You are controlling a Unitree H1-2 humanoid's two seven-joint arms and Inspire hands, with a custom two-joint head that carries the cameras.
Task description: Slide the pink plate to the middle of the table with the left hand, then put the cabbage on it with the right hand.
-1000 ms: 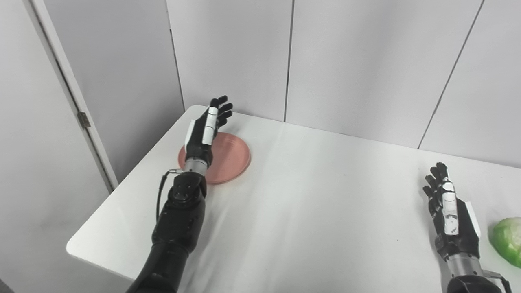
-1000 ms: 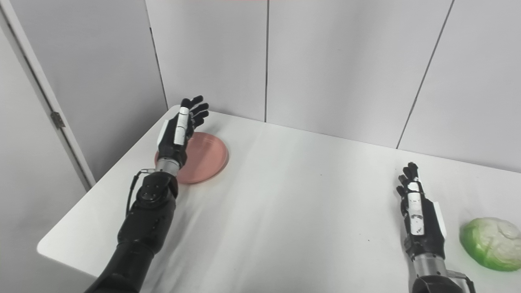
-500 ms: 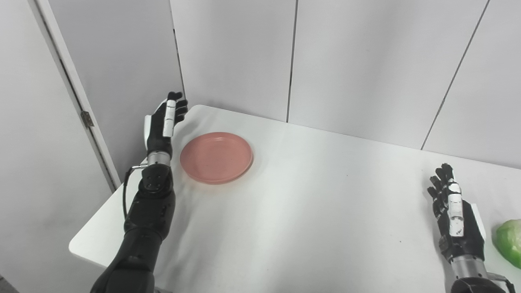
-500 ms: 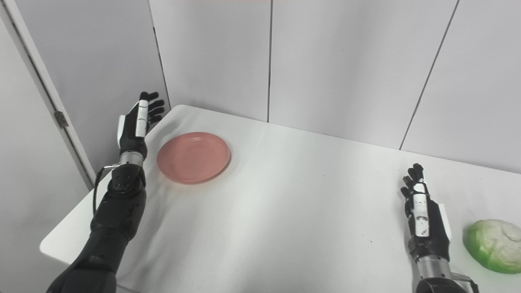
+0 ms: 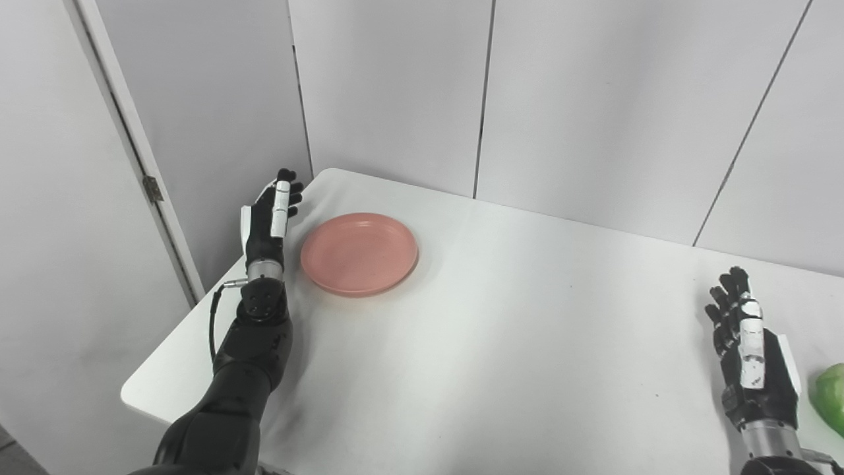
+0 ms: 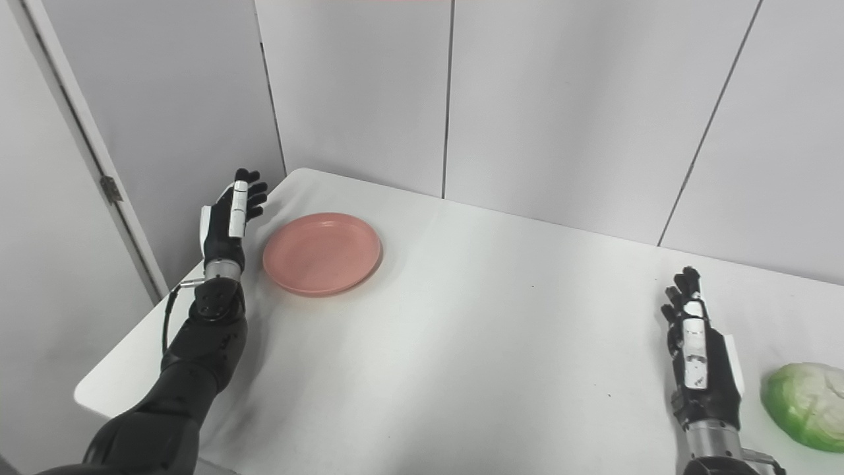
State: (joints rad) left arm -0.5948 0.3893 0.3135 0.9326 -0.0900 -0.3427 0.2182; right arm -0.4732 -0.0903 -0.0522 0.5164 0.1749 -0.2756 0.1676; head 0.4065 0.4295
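A round, shallow pink plate (image 5: 359,253) lies flat on a white rectangular table (image 5: 501,343), near the table's far left corner and well away from its middle. Just left of the plate, the black-and-white left hand (image 5: 269,221) is raised edge-on at the table's left edge, fingers extended and spread, holding nothing and not touching the plate. Far to the right of the plate, near the table's right end, the right hand (image 6: 700,359) stands upright with fingers apart, empty. Just beyond that hand, further from the plate, a pale green round cabbage (image 6: 799,405) rests on the table, not touched.
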